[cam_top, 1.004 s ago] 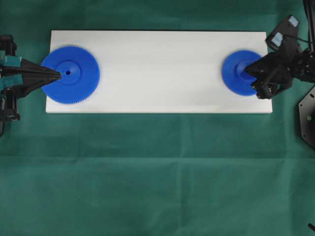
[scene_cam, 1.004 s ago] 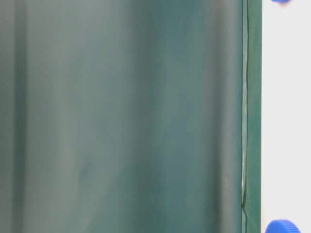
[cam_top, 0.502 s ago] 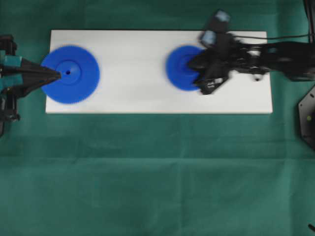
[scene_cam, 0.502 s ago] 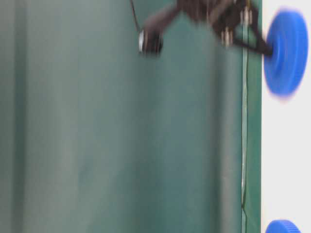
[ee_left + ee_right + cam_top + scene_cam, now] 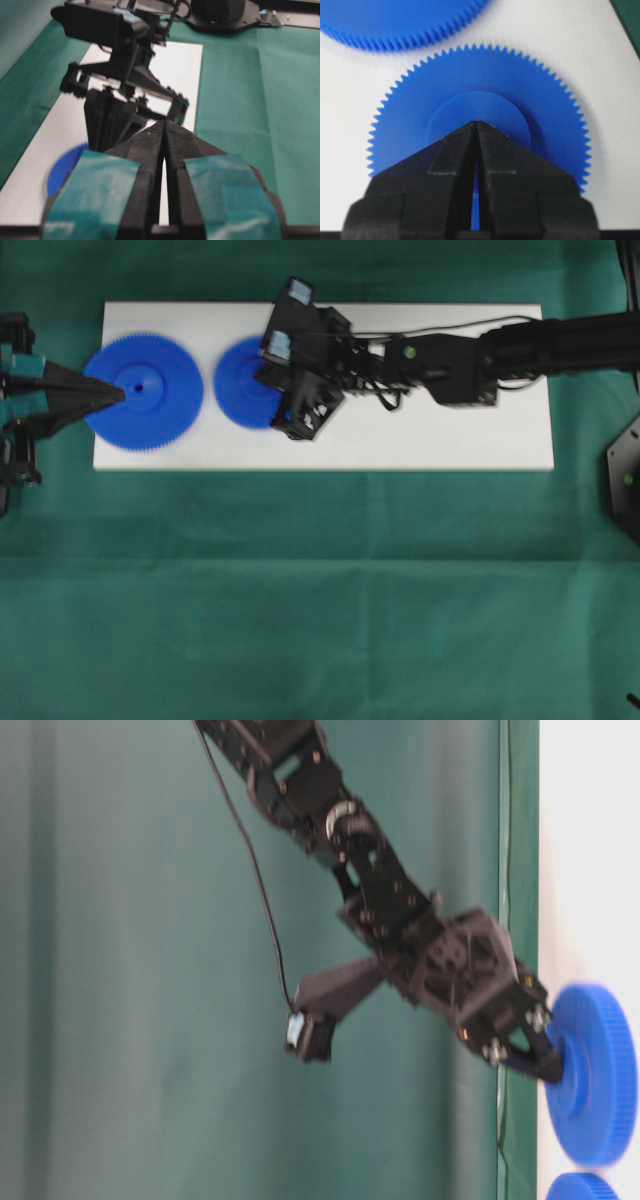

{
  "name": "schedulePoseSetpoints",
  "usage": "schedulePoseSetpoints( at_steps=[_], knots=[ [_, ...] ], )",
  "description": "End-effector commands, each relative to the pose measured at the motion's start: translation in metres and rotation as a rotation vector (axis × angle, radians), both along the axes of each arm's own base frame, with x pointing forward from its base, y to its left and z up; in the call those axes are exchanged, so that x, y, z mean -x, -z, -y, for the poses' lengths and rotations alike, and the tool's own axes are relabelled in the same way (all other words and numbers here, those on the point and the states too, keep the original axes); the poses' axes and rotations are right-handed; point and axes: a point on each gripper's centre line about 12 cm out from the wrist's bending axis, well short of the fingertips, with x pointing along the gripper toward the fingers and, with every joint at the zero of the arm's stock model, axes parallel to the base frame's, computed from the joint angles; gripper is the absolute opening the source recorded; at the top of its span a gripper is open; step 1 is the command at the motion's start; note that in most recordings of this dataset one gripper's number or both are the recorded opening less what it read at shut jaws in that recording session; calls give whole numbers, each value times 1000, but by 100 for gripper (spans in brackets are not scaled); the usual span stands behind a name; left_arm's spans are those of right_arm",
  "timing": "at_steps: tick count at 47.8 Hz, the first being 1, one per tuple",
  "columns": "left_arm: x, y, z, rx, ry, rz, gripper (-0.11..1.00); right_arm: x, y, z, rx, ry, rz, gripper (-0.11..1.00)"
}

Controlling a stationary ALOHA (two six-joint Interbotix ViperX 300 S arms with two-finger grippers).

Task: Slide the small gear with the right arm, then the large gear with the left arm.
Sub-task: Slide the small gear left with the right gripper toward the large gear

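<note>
The left gripper (image 5: 118,392) has its fingers pressed together, tips high above the large gear (image 5: 143,391) at the white board's (image 5: 440,440) left end. Just beyond, the small gear (image 5: 243,382) sits close beside it, the right gripper (image 5: 476,123) closed, tips on its hub.

Small gear (image 5: 480,140) centre hole hidden under right gripper (image 5: 476,124) fingertips
</note>
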Motion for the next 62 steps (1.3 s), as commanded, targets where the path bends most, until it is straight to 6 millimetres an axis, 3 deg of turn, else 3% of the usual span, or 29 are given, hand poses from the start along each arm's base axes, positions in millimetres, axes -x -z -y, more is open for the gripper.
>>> schedulePoseSetpoints(
  at_steps=[1,8,62],
  knots=[
    [-4,-9,-1,-1,-4,21,0,-9,16,-16,3,-39,-45,50],
    [-4,-10,-1,-2,-4,23,0,-16,13,-19,11,-52,-32,50],
    [-4,-10,-1,0,-4,23,0,-14,15,-19,15,-53,-50,50]
  ],
)
